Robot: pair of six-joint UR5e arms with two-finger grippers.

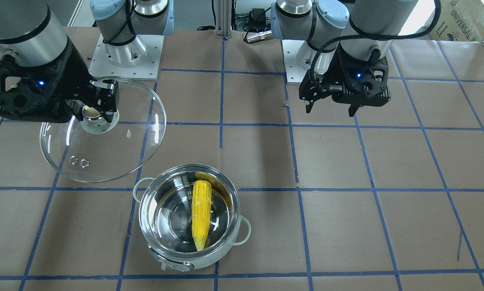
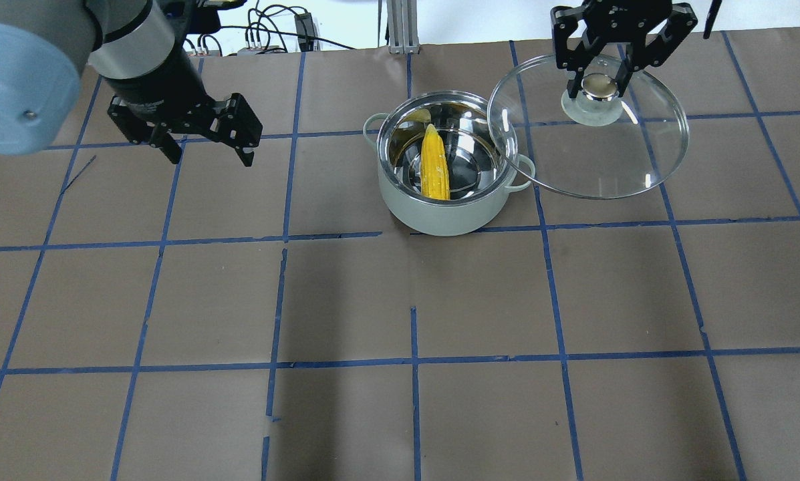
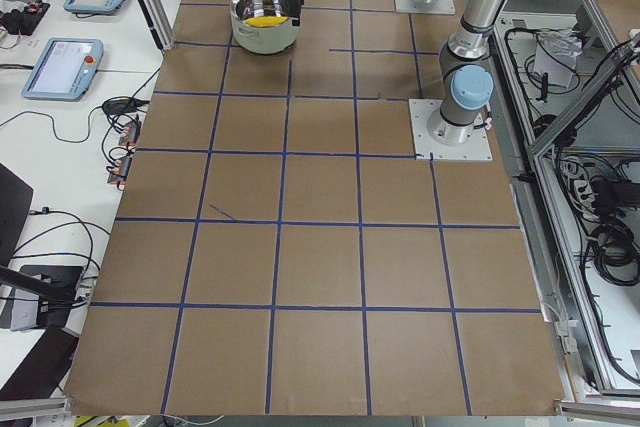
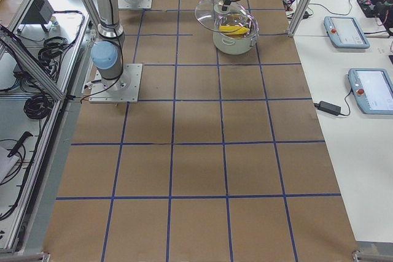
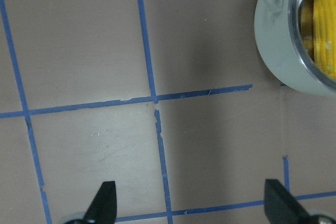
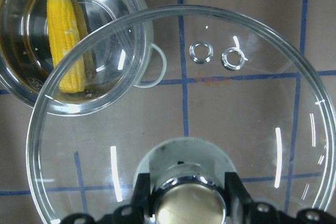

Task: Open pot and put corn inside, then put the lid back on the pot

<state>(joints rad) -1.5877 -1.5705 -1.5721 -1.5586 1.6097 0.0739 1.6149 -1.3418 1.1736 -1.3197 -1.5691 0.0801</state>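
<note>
The knob (image 6: 190, 205) fills the bottom of the right wrist view, closest to the lens, and the right gripper (image 2: 599, 83) is clenched on it, one finger pressed to each side. By that knob the gripper carries the lid (image 6: 220, 108), whose clear glass spreads out toward 12 o'clock in this view, with the two vent holes (image 6: 201, 52) side by side near its far rim. The lid is off the pot (image 2: 440, 214). In the overhead view it hangs at about 2 o'clock from the pot, its rim crossing over the pot's 3 o'clock handle. In the front-facing view the two look apart, so the lid appears to be held up off the table (image 2: 413, 414) and tilted. The pot stands open in the far middle of the table. The corn (image 2: 434, 164) lies inside it, running from 6 to 12 o'clock in the overhead view with its pointed tip at 12, away from the robot. The left gripper (image 2: 211, 159) hangs above bare table at the pot's 9 o'clock, well apart from it, its fingers spread wide and grasping nothing. In its own wrist view the two fingertips sit far apart along the bottom edge, and the pot shows only at the 2 o'clock corner.
</note>
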